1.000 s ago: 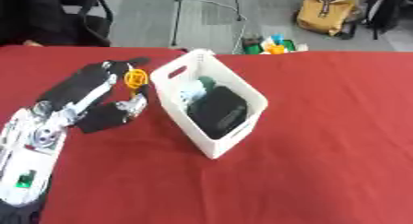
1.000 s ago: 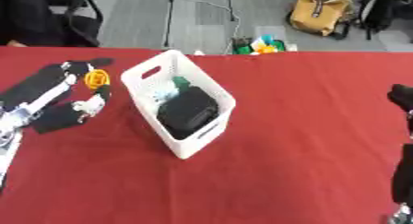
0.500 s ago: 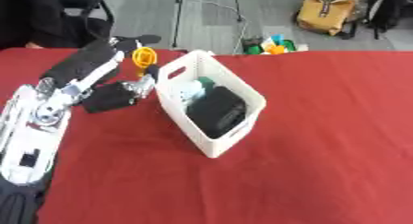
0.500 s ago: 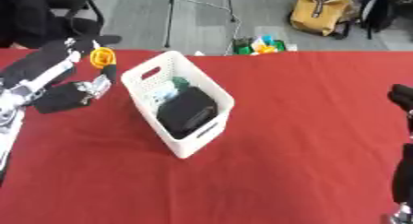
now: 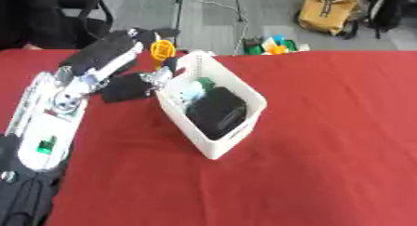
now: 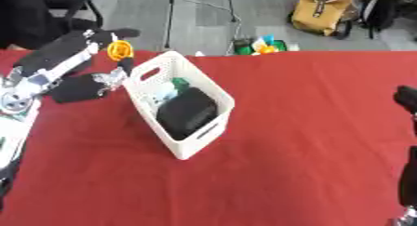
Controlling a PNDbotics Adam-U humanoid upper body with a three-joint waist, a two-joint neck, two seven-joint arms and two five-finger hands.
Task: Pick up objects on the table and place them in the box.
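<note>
— Orange ring [image 5: 163,49], upper left of the frame: where is it?
— Pinched in the left hand [image 5: 134,57], just beside the white box [image 5: 244,122] rim. It looks light and stiff; hold its edge.

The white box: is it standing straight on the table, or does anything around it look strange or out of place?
The white box sits askew, turned diagonally to the red table edge, but upright and undamaged. Nothing is spilled. The left hand holds a small orange object beside the box's rim.
</note>
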